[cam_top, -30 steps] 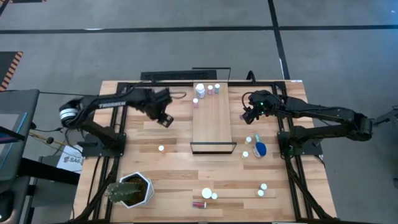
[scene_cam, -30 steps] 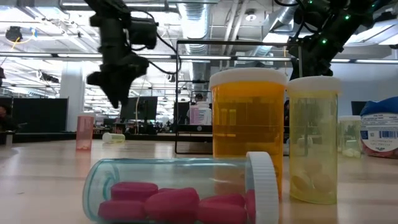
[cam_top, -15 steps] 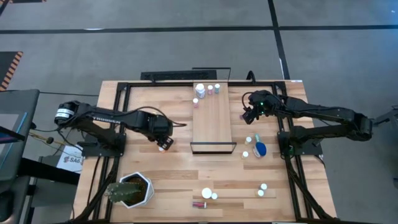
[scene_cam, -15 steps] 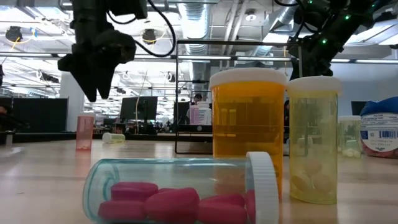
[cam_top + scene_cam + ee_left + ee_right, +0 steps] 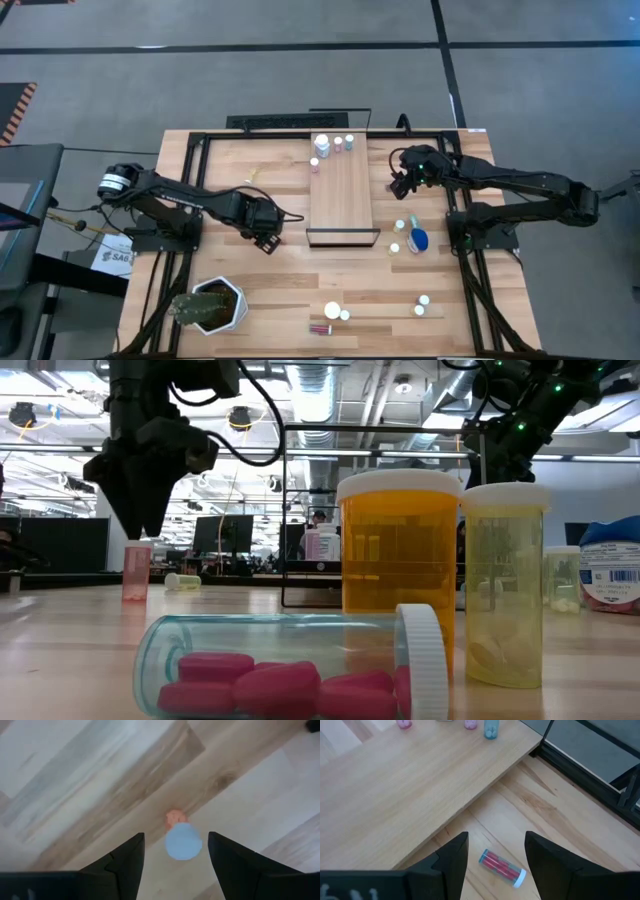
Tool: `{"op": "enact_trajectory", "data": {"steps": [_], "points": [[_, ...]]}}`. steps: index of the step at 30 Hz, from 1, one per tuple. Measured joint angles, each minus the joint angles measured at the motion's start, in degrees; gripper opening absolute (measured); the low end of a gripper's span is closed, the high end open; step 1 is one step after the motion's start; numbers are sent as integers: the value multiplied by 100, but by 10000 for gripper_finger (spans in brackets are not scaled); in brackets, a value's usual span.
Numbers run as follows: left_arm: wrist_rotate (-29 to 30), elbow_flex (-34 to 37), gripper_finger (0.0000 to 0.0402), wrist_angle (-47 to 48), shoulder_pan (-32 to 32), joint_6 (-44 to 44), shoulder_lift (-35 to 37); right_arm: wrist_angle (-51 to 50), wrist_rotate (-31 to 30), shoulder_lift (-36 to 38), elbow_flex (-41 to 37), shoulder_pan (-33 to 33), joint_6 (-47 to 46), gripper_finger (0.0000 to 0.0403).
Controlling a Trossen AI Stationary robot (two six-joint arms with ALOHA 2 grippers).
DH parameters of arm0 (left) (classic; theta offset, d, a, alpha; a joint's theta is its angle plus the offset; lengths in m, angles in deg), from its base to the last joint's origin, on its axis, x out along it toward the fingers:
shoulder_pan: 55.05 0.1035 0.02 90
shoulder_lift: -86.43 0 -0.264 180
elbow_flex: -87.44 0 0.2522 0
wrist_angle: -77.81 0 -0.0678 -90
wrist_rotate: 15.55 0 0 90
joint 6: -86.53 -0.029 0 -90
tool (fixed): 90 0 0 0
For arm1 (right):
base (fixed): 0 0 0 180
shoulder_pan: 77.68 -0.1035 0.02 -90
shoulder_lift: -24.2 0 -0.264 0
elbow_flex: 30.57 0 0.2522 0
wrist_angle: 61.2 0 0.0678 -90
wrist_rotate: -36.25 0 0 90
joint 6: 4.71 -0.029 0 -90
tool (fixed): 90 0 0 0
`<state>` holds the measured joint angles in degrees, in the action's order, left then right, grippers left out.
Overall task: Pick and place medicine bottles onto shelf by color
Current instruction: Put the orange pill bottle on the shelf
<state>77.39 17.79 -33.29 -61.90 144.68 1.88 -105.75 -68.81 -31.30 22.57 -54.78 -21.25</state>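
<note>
While a few medicine bottles (image 5: 331,146) already stand at the shelf's (image 5: 341,190) far end, we judge most work remains: others dot the table (image 5: 290,290). Our left gripper (image 5: 265,238) hangs spread and empty over a pink vial (image 5: 183,839); our right gripper (image 5: 399,182), parted and empty, waits beside the shelf over a lying red-pill bottle (image 5: 502,866).

Left arm swings down over a lone bottle

From left of the shelf's (image 5: 341,190) middle, the left gripper (image 5: 266,240) has moved toward 6 o'clock, its fingers (image 5: 125,865) spreading wider, now standing either side of a small white-capped pink bottle (image 5: 183,839) on the bench (image 5: 280,290).
</note>
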Motion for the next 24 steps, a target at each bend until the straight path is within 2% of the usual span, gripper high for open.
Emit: {"op": "enact_trajectory", "data": {"steps": [14,24], "points": [[-214,449,199,-616,-27,90,2,0,1,0,0,0,0,216],[-317,449,119,-514,-27,102,2,0,1,0,0,0,0,216]]}}
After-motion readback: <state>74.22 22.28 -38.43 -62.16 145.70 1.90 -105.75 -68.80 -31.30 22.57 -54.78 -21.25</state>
